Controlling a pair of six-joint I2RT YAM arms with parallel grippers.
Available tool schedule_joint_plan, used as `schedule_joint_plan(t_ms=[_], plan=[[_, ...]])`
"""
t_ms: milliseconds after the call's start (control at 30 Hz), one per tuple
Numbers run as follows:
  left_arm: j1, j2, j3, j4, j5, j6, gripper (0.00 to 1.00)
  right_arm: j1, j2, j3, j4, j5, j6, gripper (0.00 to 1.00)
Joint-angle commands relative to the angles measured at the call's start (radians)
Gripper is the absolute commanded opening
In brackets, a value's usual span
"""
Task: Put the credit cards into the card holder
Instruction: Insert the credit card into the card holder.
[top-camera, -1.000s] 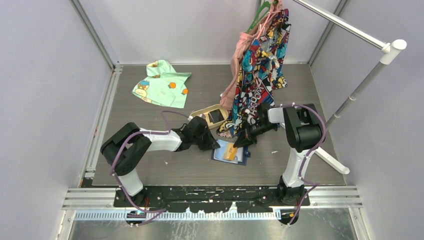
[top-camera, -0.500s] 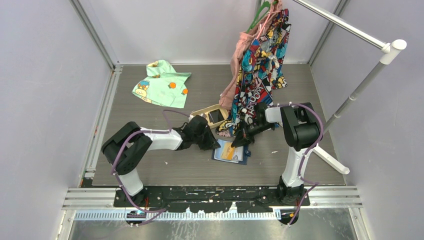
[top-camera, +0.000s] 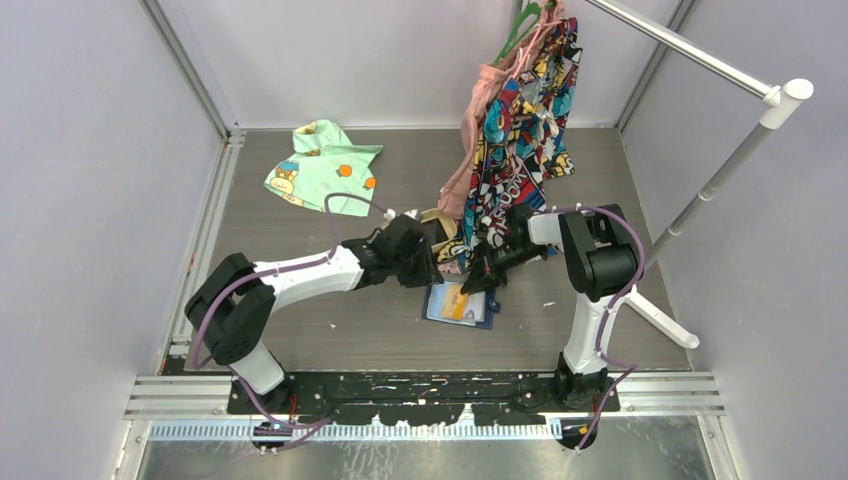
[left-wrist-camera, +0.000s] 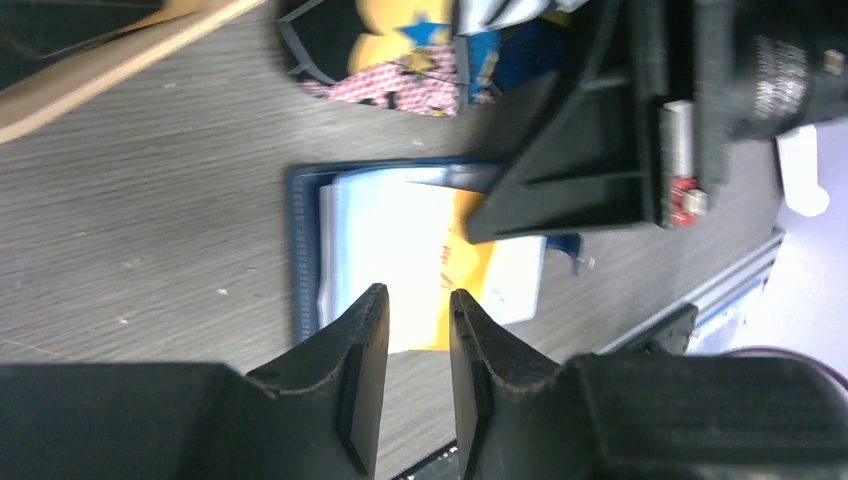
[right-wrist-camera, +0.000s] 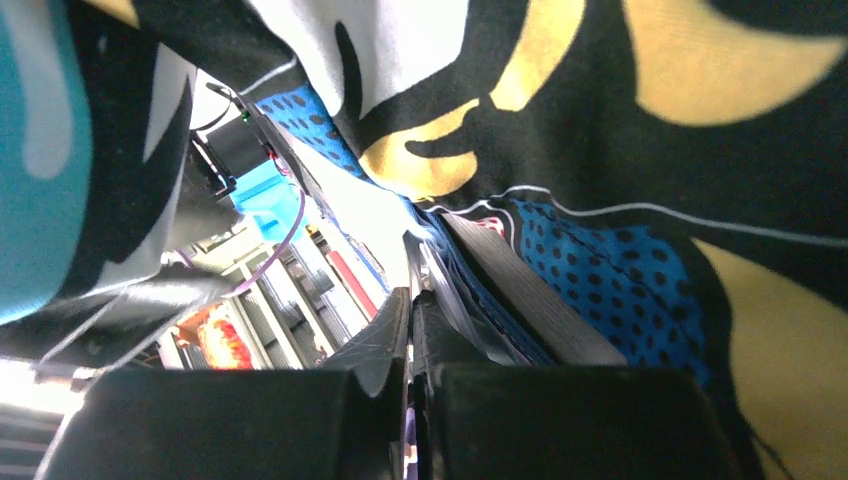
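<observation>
The card holder (top-camera: 440, 308) lies open on the bench (top-camera: 330, 330), centre of the top view, with an orange-yellow card (top-camera: 459, 303) on its pale pockets. The right hand (top-camera: 472, 286), closed, appears to pin its upper edge. The left hand (left-wrist-camera: 415, 300) hovers narrowly parted and empty. Seating that card seems the step in hand; next it needs a square push into a pocket.

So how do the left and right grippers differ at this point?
The left gripper has its jaws parted, nothing between them; the right gripper is shut. The left looks down on the open card holder; the right's view is filled by the hanging patterned garment. Both sit close to the card holder.
</observation>
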Motion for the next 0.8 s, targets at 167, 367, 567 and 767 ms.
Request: schedule_joint_plan(t_ms=[167,367,567,767], plan=[[-0.124,0.11,0.229,-0.062,0.088,0.119,0.16,0.007,0.03,0.021,0.01,0.092,-0.005,0.06],[-0.159,0.246,0.382,-0.171,0.103,0.144,0.12,0.007,0.045,0.033,0.002,0.094,-0.005,0.06],[-0.159,0.318,0.465,-0.249,0.091,0.148,0.11,0.007,0.045,0.033,0.001,0.095,-0.002,0.06],[-0.164,0.337,0.477,-0.283,0.056,0.169,0.12,0.007,0.047,0.032,-0.001,0.092,0.001,0.07]])
